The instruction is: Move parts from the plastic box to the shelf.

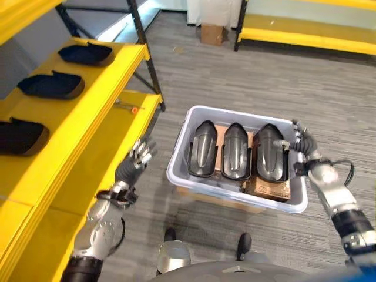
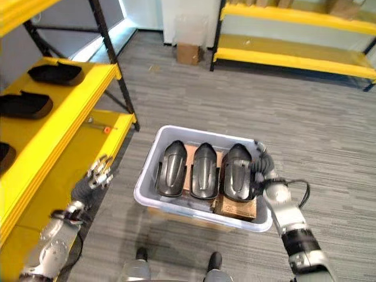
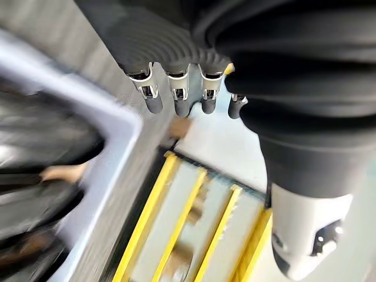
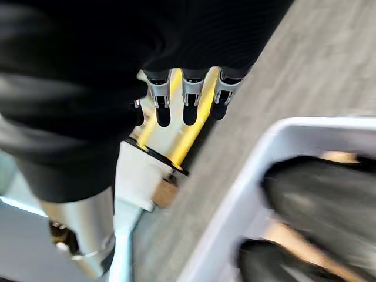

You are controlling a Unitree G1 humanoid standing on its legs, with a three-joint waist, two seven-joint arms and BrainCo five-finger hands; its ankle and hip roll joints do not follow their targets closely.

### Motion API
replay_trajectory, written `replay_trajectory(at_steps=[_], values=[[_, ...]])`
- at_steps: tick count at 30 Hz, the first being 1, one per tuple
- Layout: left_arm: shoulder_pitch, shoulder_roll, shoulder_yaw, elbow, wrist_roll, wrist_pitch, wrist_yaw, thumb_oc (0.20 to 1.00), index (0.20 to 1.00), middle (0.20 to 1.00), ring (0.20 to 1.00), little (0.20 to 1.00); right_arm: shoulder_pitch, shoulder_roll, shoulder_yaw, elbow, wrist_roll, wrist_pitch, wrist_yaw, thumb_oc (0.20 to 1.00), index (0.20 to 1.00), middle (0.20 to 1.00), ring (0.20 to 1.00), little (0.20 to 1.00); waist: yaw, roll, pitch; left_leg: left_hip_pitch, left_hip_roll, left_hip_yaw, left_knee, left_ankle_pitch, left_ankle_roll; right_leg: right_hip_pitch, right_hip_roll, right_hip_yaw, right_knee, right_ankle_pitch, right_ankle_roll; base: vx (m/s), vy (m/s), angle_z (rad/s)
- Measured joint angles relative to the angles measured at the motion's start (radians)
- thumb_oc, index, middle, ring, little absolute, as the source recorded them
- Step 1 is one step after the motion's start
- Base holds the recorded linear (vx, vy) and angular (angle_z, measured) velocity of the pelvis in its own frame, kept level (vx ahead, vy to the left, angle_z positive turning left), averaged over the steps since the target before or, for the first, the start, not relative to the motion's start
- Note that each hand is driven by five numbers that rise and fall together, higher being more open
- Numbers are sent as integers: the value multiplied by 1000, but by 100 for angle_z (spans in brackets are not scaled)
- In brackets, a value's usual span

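On the robot's left stands the yellow shelf (image 1: 88, 117), its upper level already carrying three dark parts (image 1: 51, 84), with bare board on the level below. Before the robot, on the grey floor (image 1: 247, 76), sits the grey plastic box (image 1: 235, 202). It holds three black moulded parts side by side, resting on cardboard pieces (image 1: 267, 188): a left part (image 1: 202, 148), a middle part (image 1: 235, 151) and a right part (image 1: 270, 153).

The right robot hand (image 1: 301, 147) is at the box's right wall, just beside the right part; its fingers reach toward the part's edge, and they do not grasp it. The left robot hand (image 1: 136, 160) hangs released, fingers relaxed, between shelf and box, apart from both.

Recommended procedure: take the right part first, being nearest. Grip it along its long sides, lift straight up clear of the box wall, then carry it across to a bare stretch of shelf.
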Motion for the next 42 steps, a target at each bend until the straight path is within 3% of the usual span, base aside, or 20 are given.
replay_trajectory(at_steps=[3, 7, 12, 21, 30, 35, 42], values=[[-125, -24, 8, -19, -195, -11, 100, 1000, 1000, 1000, 1000, 1000, -161, -4, 10, 83, 9, 40, -48, 1000, 1000, 1000, 1000, 1000, 36, 14, 138, -91, 3, -33, 46, 12, 2, -92, -8, -10, 76, -11, -15, -174, -142, 20], [-179, -30, -1, -21, -201, -32, 162, 1000, 1000, 1000, 1000, 1000, -255, 18, 8, 260, 46, 68, -140, 1000, 1000, 1000, 1000, 1000, 40, -1, 221, -193, 10, -57, 112, 8, -1, -196, -20, -20, 178, -45, -32, -106, -72, 8], [-170, -29, -19, -20, -180, -34, 194, 1000, 1000, 1000, 1000, 1000, -260, 25, 5, 373, 94, 90, -242, 1000, 1000, 1000, 1000, 1000, 56, 15, 249, -259, 5, -58, 134, 8, 0, -279, -28, -13, 230, -54, -37, -60, 17, 0], [-182, -29, -43, -20, -181, -70, 248, 1000, 1000, 1000, 1000, 1000, -259, 36, 8, 424, 124, 90, -315, 1000, 1000, 1000, 1000, 1000, 41, 36, 255, -273, -17, -45, 133, 12, 12, -314, -55, 4, 257, -56, -35, -49, 47, -1], [-165, -52, -43, -20, -181, -72, 245, 1000, 1000, 1000, 1000, 1000, -258, 65, 72, 417, 119, 51, -164, 1000, 1000, 1000, 1000, 1000, 21, 45, 254, -274, -18, -34, 132, 14, 14, -326, -58, 16, 260, -55, -34, -4, 5, -3], [-160, -57, -42, -20, -179, -61, 243, 1000, 1000, 1000, 1000, 1000, -254, 62, 127, 296, 67, 38, -82, 1000, 1000, 1000, 1000, 1000, 20, 47, 254, -272, -16, -25, 133, 14, 14, -332, -59, 19, 270, -56, -36, 5, -4, -2], [-157, -61, -42, -20, -179, -50, 242, 1000, 1000, 1000, 1000, 1000, -249, 78, 128, 241, 197, 67, -31, 1000, 1000, 1000, 1000, 1000, 19, 48, 254, -264, -15, -25, 133, 16, 18, -334, -61, 20, 288, -62, -40, 0, 0, 0]])
